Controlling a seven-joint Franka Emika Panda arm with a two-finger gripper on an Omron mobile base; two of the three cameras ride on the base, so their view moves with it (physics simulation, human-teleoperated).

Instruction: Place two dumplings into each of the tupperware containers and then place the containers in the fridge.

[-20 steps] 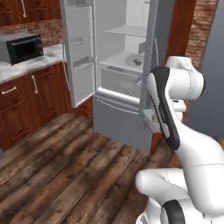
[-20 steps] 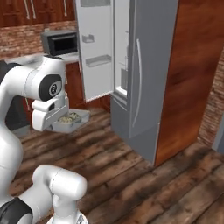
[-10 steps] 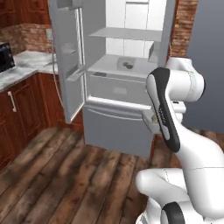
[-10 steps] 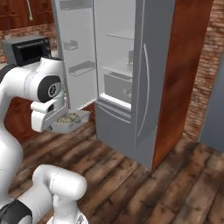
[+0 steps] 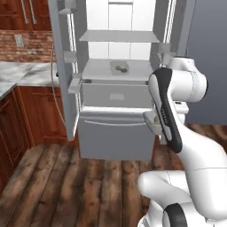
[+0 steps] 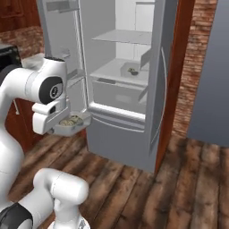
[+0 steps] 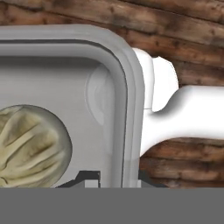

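Observation:
My gripper (image 7: 116,180) is shut on the rim of a grey tupperware container (image 7: 65,87), with one dark fingertip on each side of the wall. A pale tan dumpling (image 7: 30,144) lies inside it. In the right base view the held container (image 6: 74,122) hangs level at the gripper (image 6: 61,129), left of the fridge (image 6: 116,129), with dumplings (image 6: 69,120) in it. The left base view shows a corner of it (image 5: 151,121) behind the forearm. The fridge (image 5: 115,133) stands open ahead. A second container (image 5: 119,67) (image 6: 132,70) sits on its middle shelf, with dark lumps inside.
The fridge's left door (image 5: 62,66) swings out toward me and the right door (image 6: 159,89) stands edge-on. Dark wood cabinets with a marble counter (image 5: 17,75) are at the left. A dark microwave (image 6: 6,53) sits at the far left. Plank floor (image 5: 66,186) lies below.
The base has moved, so the whole scene slid: the fridge now stands straight ahead and closer. The arm keeps the same pose with the container in its grip.

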